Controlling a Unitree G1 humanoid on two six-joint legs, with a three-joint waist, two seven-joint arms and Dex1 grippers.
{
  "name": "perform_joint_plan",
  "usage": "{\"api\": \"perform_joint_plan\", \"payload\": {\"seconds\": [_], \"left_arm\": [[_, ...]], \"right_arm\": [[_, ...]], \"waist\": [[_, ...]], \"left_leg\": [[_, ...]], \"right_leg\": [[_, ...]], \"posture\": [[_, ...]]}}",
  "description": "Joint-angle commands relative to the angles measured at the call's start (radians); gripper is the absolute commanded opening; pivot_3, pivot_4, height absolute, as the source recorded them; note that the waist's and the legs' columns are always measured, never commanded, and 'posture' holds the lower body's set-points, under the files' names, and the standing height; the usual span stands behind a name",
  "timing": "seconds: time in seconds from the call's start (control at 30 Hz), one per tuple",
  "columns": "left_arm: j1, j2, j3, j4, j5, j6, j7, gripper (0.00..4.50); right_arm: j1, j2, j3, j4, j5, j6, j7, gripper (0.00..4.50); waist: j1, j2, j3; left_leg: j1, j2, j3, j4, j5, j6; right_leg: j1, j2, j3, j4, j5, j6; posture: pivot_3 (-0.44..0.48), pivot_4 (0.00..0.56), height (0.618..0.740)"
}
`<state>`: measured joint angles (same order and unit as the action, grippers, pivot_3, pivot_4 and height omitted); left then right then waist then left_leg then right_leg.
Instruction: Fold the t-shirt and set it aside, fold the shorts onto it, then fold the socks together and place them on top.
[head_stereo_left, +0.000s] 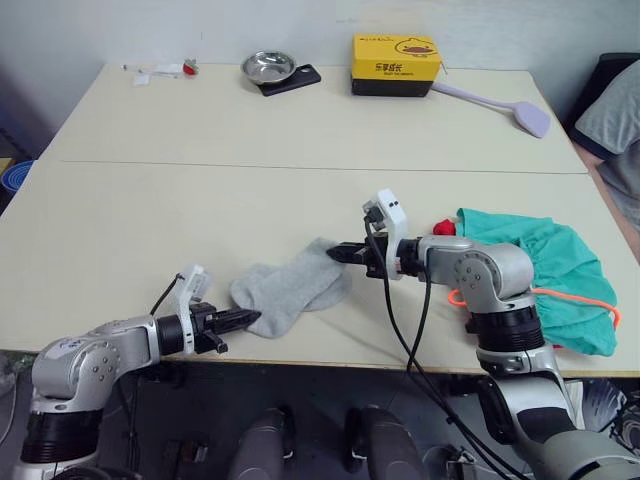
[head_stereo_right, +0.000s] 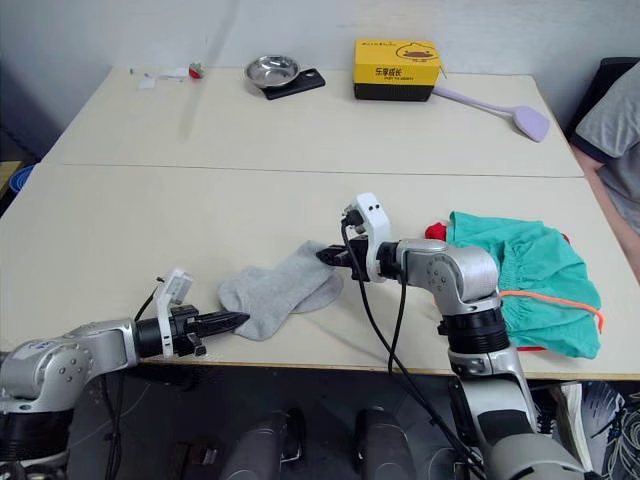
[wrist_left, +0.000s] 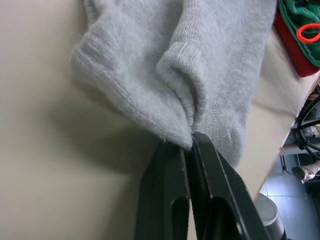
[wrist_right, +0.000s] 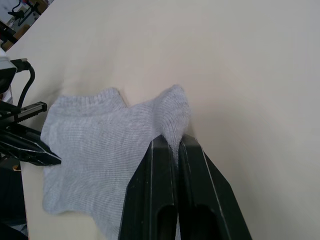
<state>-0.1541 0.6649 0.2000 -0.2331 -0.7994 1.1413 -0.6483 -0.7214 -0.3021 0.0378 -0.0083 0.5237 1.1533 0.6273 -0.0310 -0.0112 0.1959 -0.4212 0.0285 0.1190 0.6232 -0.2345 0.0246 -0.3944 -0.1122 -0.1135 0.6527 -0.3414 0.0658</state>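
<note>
Left eye view has the socks (head_stereo_left: 288, 288) lying in a soft grey heap near the front edge of the table (head_stereo_left: 200, 200), between the two arms. The left gripper (head_stereo_left: 243, 320) comes in low from the near side with its fingers pinched closed on the front end of the socks, and the left wrist view backs that up, knit fabric bunched right at the fingertips. The right gripper (head_stereo_left: 340, 253) is clamped on the opposite end, fingers tight together with a bit of sock between them. Off on the robot's right, the shorts (head_stereo_left: 545, 270) sit crumpled on the table with the orange drawstring trailing out, and a sliver of the t-shirt (head_stereo_left: 443, 227) pokes out from under them. Along the far edge are a yellow box (head_stereo_left: 396, 64), a metal bowl (head_stereo_left: 268, 67) and a lilac spatula (head_stereo_left: 500, 106).
</note>
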Motion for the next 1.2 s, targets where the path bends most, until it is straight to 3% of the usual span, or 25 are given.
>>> {"api": "perform_joint_plan", "payload": {"seconds": [0.03,0.13,0.3,0.67,1.13,1.2], "left_arm": [[0.017,0.041,0.015,-0.016,0.027,-0.003,0.011,1.3],[0.069,0.098,0.038,-0.057,0.04,-0.016,-0.004,2.2],[0.122,0.153,0.024,-0.128,0.01,0.001,-0.021,2.2],[0.078,0.004,-0.067,-0.184,-0.017,0.073,0.1,2.2],[0.015,-0.008,-0.124,-0.196,-0.071,0.213,0.109,2.2],[0.01,-0.01,-0.141,-0.197,-0.061,0.214,0.119,1.81]], "right_arm": [[0.01,0.001,-0.012,-0.054,0.017,-0.023,-0.006,0.0],[0.018,0.003,-0.01,-0.064,0.016,-0.026,-0.01,0.0],[0.025,0.005,-0.008,-0.071,0.015,-0.032,-0.014,0.0],[0.023,0.018,0.002,-0.066,0.012,-0.043,-0.017,0.0],[0.014,0.03,0.01,-0.051,0.003,-0.054,-0.018,0.0],[0.014,0.03,0.01,-0.05,0.004,-0.055,-0.018,0.0]], "waist": [[-0.001,0.0,0.0],[-0.005,0.0,0.0],[-0.012,0.0,0.0],[0.009,0.0,0.0],[0.005,0.0,0.0],[0.005,0.0,0.0]], "left_leg": [[0.0,0.0,0.0,0.0,0.0,0.0],[0.001,0.0,0.0,-0.001,0.0,0.0],[0.001,0.0,0.0,-0.005,0.001,-0.001],[0.001,-0.001,0.0,-0.006,0.001,0.0],[0.001,-0.002,0.0,-0.006,0.003,0.001],[0.001,-0.002,0.0,-0.006,0.003,0.001]], "right_leg": [[0.0,0.0,0.0,0.0,0.0,0.0],[0.0,0.0,0.0,0.0,0.0,0.0],[-0.001,0.0,0.0,0.0,0.0,-0.001],[0.0,-0.001,0.0,-0.001,0.0,-0.001],[0.0,-0.001,0.0,-0.002,0.0,0.0],[0.0,-0.001,0.0,-0.002,0.0,0.0]], "posture": [[0.0,0.15,0.74],[0.0,0.15,0.74],[0.0,0.15,0.74],[0.0,0.15,0.74],[0.0,0.15,0.74],[0.0,0.15,0.74]]}}
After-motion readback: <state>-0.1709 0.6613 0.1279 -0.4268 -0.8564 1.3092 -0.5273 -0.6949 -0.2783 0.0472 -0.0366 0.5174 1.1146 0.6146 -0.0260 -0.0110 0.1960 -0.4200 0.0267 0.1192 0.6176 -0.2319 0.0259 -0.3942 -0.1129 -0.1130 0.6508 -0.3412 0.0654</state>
